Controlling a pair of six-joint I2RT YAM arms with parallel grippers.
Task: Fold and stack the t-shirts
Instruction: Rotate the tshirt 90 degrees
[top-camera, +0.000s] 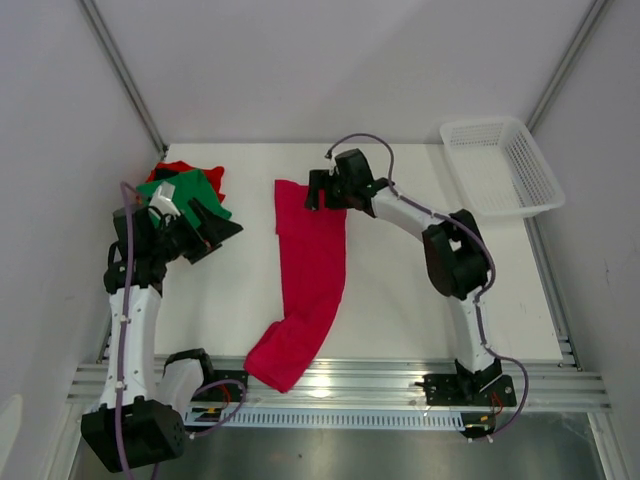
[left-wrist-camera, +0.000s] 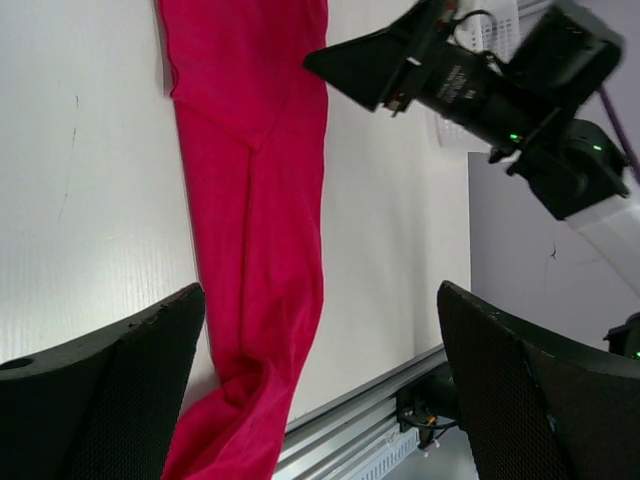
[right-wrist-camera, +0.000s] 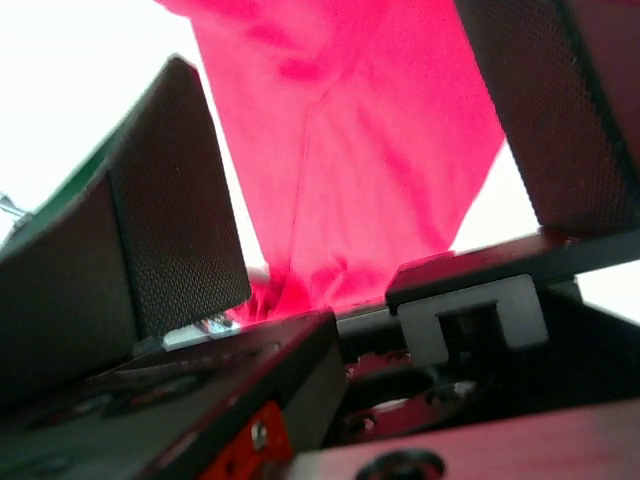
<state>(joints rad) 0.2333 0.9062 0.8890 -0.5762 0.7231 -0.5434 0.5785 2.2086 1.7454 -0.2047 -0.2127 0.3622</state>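
A crimson t-shirt lies folded into a long strip on the white table, its near end bunched over the front edge. It also shows in the left wrist view and the right wrist view. A green t-shirt lies on a red one at the far left. My right gripper is open at the strip's far end, with nothing between its fingers. My left gripper is open and empty beside the green shirt, left of the strip.
A white mesh basket stands at the far right corner. An aluminium rail runs along the table's near edge. Grey walls close in the left and right sides. The right arm shows in the left wrist view.
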